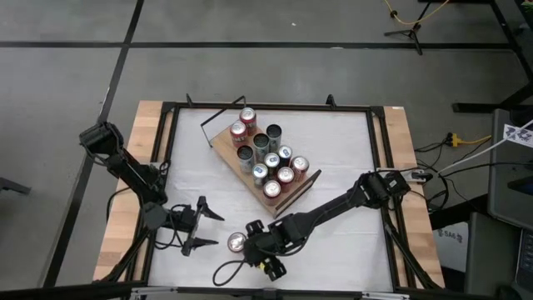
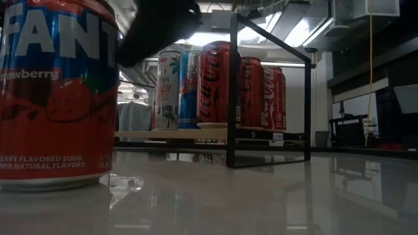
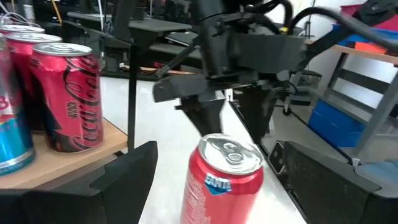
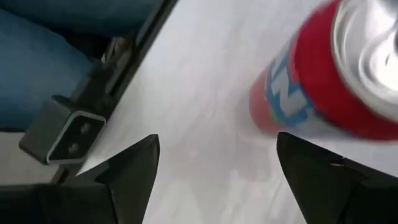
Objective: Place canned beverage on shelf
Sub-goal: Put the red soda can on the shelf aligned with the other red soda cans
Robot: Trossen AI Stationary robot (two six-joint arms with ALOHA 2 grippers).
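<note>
Reaching for a loose soda can near the desk's front edge.

My right gripper (image 1: 247, 240) hovers beside the red can (image 1: 236, 242), fingers apart, nothing held; my left gripper (image 1: 210, 228) waits open nearby. The shelf (image 1: 223, 143) sits mid-desk, well apart. Next I must straddle the can and close.

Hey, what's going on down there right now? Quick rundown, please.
Left tool open, facing red Fanta soda can. Right tool open beside the can, not gripping. Can upright on white tabletop, short of light-brown wooden shelf. Nothing between.
</note>
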